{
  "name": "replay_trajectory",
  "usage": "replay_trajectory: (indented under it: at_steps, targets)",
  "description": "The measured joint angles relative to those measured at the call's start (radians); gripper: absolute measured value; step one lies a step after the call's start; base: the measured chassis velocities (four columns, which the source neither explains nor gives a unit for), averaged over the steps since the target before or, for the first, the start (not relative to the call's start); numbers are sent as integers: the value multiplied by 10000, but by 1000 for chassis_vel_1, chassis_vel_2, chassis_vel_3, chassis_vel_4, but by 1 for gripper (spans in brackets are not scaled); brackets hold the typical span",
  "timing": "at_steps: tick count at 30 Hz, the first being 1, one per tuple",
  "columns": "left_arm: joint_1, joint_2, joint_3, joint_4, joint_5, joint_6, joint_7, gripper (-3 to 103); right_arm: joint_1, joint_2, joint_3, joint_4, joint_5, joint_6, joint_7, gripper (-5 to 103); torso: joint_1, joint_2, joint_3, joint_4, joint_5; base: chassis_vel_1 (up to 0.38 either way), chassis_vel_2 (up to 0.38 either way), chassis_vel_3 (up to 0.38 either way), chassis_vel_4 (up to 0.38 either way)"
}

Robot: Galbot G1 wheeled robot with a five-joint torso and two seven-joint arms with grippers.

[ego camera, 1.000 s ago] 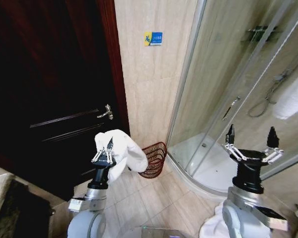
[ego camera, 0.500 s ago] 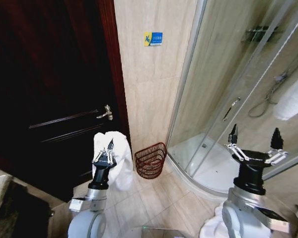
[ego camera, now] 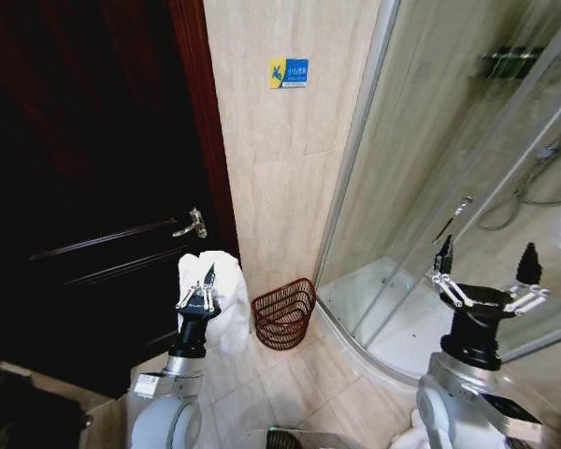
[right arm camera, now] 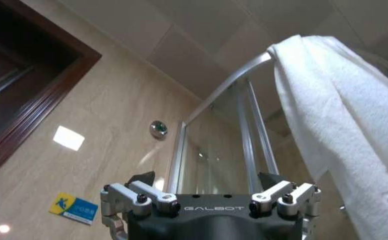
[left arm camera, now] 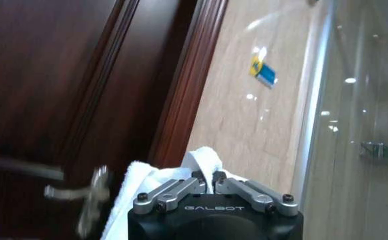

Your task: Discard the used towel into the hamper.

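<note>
Now carry step: your L gripper (ego camera: pixel 198 290) clamped on towel (ego camera: pixel 222 304), hamper (ego camera: pixel 284 312) at its 3 o'clock; R gripper (ego camera: pixel 487 281) splayed, idle. Next: swing over rim, release.

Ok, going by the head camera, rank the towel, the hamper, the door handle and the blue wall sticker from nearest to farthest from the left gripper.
1. Towel, clamped in the left gripper.
2. Door handle above and hamper on the floor beside: too close to call.
3. Blue sticker, high on the tiled wall.
</note>
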State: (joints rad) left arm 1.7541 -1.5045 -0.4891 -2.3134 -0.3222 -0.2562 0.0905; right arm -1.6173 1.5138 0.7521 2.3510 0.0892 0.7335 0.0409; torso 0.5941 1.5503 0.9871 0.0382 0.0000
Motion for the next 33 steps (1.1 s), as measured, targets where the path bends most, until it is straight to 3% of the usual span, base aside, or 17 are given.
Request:
replay_trajectory:
  at_steps: [13, 20, 28, 33]
  targets:
    - [-828, 1208, -29, 1049, -496, 587, 109, 2, -110, -43, 160, -184, -169, -98, 78, 100, 1, 2, 0, 1, -3, 20, -11, -16, 9]
    - [-2121, 2334, 59, 2254, -1154, 769, 229, 2, -331, -69, 412, -86, -169, -143, 142, 100, 1, 1, 0, 0, -1, 0, 0, 0, 0]
    - [-2980, 2561, 588, 2819, -1478, 818, 86, 2, -555, 1, 949, 50, -72, -132, 279, 100, 2, 0, 1, -1, -1, 0, 0, 0, 0]
    - [-3197, 2628, 799, 2959, -1545, 531, 498, 2, -628, 69, 1134, 122, 20, -155, 346, 100, 2, 0, 0, 0, 1, 0, 0, 0, 0]
